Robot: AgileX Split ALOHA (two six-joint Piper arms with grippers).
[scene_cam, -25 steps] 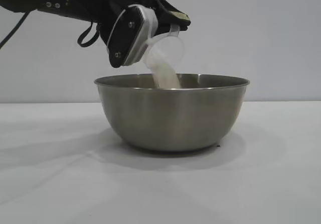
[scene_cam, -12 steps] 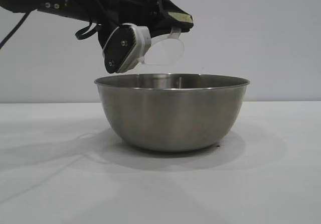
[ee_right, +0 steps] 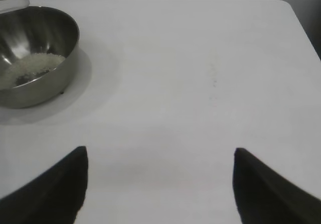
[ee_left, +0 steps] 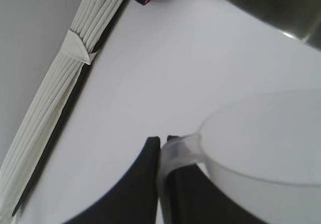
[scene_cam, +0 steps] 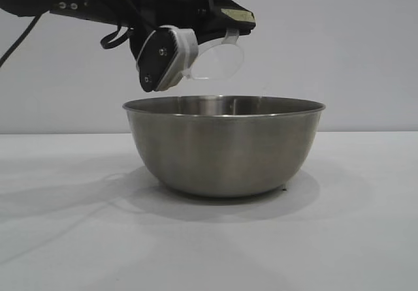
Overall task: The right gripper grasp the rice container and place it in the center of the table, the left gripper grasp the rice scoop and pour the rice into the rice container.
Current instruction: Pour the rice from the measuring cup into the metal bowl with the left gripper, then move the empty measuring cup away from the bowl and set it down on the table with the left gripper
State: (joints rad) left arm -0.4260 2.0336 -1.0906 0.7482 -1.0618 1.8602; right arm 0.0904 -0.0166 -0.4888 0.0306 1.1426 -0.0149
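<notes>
We see a brushed grey steel bowl point(scene_cam: 224, 145) with pale streaks of reflection down its side, standing on a plain white table point(scene_cam: 353, 239). Inside it lies off-white, faintly yellowish rice point(ee_right: 27, 68) with a few dark flecks. Above it we find a clear, milky plastic cup point(scene_cam: 219, 61), held by a black claw point(ee_left: 161, 156) whose arm carries small brass-coloured fittings and a white-edged black part. The wall behind is flat pale grey. The other claw point(ee_right: 159, 184) shows black fingers.
</notes>
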